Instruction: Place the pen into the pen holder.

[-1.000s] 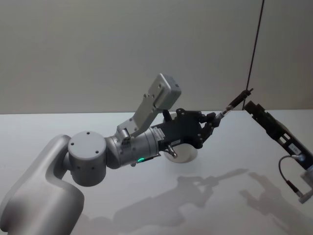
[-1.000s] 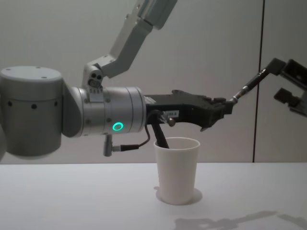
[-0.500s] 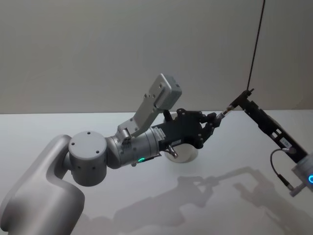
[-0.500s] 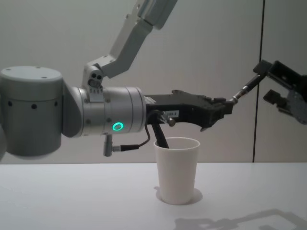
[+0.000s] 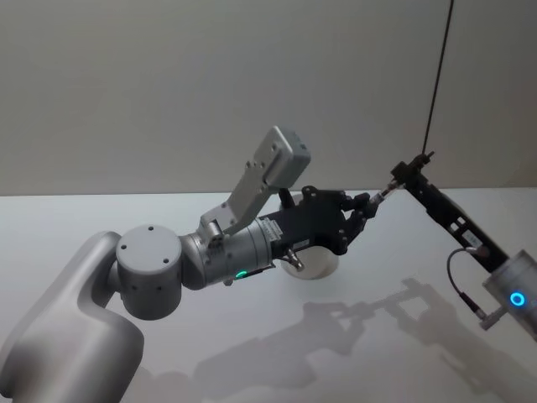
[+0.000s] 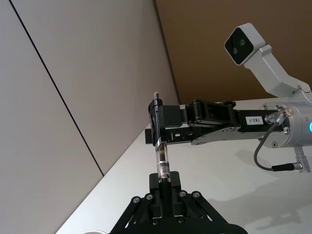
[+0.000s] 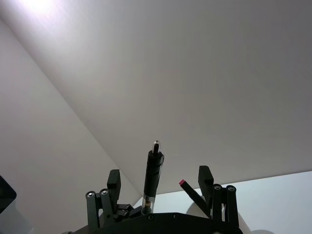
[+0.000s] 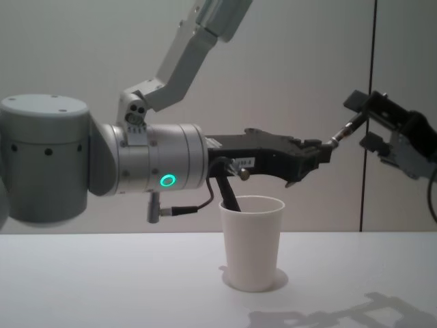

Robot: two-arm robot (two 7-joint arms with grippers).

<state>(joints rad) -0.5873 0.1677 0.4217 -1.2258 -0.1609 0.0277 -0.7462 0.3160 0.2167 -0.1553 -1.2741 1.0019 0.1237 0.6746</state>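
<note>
The pen (image 8: 345,130) is a slim dark stick slanting up to the right, high above the table. My left gripper (image 8: 321,152) is shut on its lower end, also seen in the left wrist view with the pen (image 6: 160,146) rising from the left gripper (image 6: 163,187). My right gripper (image 8: 365,121) is open with its fingers (image 7: 114,181) on either side of the pen's upper end (image 7: 152,175), not touching it. The pen holder, a white paper cup (image 8: 252,242), stands upright on the table below the left wrist; the head view shows the cup (image 5: 317,262) partly hidden by that arm.
The white table (image 8: 102,287) spreads around the cup. The left forearm (image 5: 226,252) crosses the middle of the head view. A cable connector (image 8: 229,191) hangs from the left wrist to the left of the cup's rim. A grey wall with a dark vertical seam (image 8: 369,61) stands behind.
My right gripper has moved left and down toward the pen's upper end, so its open fingers now straddle the tip. The left arm, the pen and the cup have not moved.
</note>
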